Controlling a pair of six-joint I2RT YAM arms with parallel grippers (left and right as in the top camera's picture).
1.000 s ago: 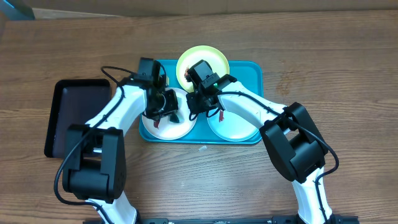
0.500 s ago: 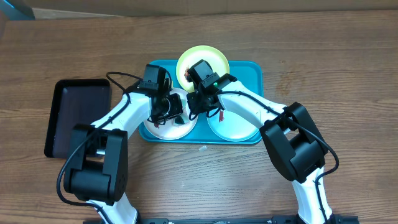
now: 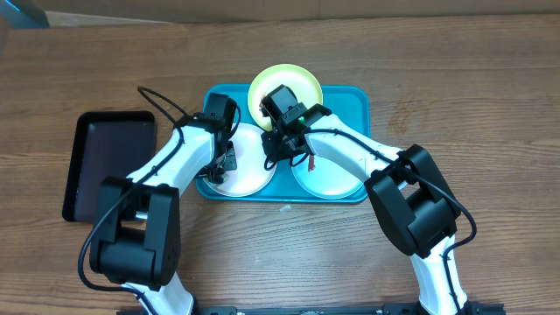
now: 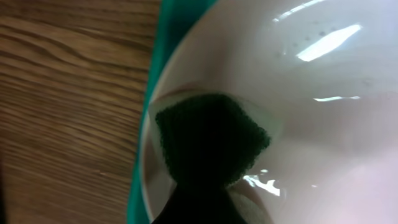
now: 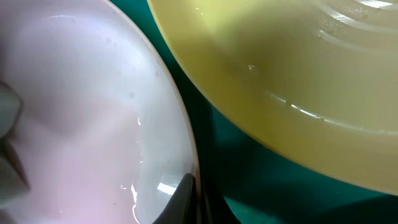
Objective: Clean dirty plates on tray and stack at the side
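Nearest the robot, the white plate [image 3: 249, 179] and the aqua plate [image 3: 328, 181] lie flat, side by side, in the near half of the turquoise tray [image 3: 347, 109], white to the left and aqua to the right. They are close together, but I cannot tell whether their rims touch. In the left wrist view the white plate is glossy, with bright streaks of reflected light. The left gripper [image 3: 224, 164] hangs over its left part. It pinches a dark green scouring pad [image 4: 211, 140] that presses on the plate just inside the rim, where the tray's edge meets the wooden table [image 3: 455, 70].

The right gripper [image 3: 278, 150] sits at the white plate's right rim. Its dark fingertips [image 5: 185, 198] are drawn close together, with the rim running in between them. The two arms cover much of both plates from above.

Farther back, the yellow-green plate [image 3: 297, 80] rests over the tray's far rim, partly hidden by the right wrist. In the right wrist view it rises above the white plate's edge.

A small pale scrap [image 3: 284, 209] lies on the table just in front of the tray. A black tray [image 3: 109, 166] sits well off to the left.
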